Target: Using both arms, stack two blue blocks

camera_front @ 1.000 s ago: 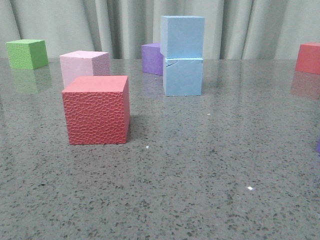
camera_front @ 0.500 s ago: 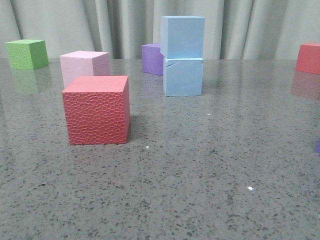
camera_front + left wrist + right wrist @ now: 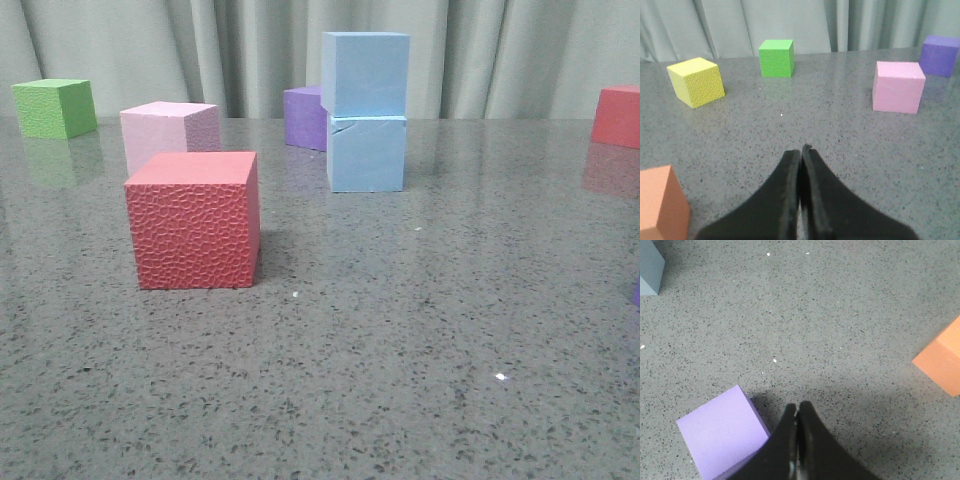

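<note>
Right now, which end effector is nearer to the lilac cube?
Right. The right end effector is held shut well above the table, higher than the lilac cube. The left end effector, also shut, faces other cubes; the lilac one is not in its view.

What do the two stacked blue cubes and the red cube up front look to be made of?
Blue blocks: likely smooth matte foam; flat dull faces, a small crack near the lower one's top edge. Red cube: possibly foam or rubber too, with a pebbled, dimpled skin.
</note>
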`<state>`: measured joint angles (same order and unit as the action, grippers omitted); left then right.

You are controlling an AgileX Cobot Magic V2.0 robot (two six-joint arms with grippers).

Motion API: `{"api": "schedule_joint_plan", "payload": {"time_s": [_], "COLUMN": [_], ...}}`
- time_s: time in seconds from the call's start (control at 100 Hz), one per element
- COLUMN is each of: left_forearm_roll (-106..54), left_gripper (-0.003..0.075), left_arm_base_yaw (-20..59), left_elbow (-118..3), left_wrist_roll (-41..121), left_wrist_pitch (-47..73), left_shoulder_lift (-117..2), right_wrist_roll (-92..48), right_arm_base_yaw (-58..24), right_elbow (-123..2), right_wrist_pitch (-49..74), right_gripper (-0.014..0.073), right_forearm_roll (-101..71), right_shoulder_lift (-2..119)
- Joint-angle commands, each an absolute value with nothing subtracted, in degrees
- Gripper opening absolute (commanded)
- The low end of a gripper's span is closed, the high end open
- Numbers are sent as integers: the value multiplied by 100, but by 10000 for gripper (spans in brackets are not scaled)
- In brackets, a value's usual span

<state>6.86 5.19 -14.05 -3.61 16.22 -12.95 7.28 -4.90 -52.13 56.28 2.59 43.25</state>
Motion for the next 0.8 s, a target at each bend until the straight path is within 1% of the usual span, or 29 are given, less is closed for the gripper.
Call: {"api": "schedule_joint_plan", "payload": {"time_s": [0.0, 0.33, 0.57, 0.79], "left_forearm_roll": [720, 720, 710, 710], "left_gripper": [-19, -19, -19, -19], "left_arm_base_yaw": [521, 511, 511, 511], "left_elbow": [-1214, -354, -68, 131], "left_wrist_roll": [-444, -444, -455, -455], "left_wrist_pitch": [1094, 1079, 776, 501], "left_shoulder_lift": [-1054, -131, 194, 205], "right_wrist_roll": [668, 668, 668, 668], "right_arm_base_yaw": [-458, -458, -458, -458], "right_elbow": [-5355, -5355, -5355, -5355], "right_wrist_pitch": [5344, 5344, 5344, 5344], "right_gripper": [-69, -69, -69, -69], "right_forearm_roll": [269, 269, 269, 269], "right_shoulder_lift": [4283, 4283, 4283, 4283]}}
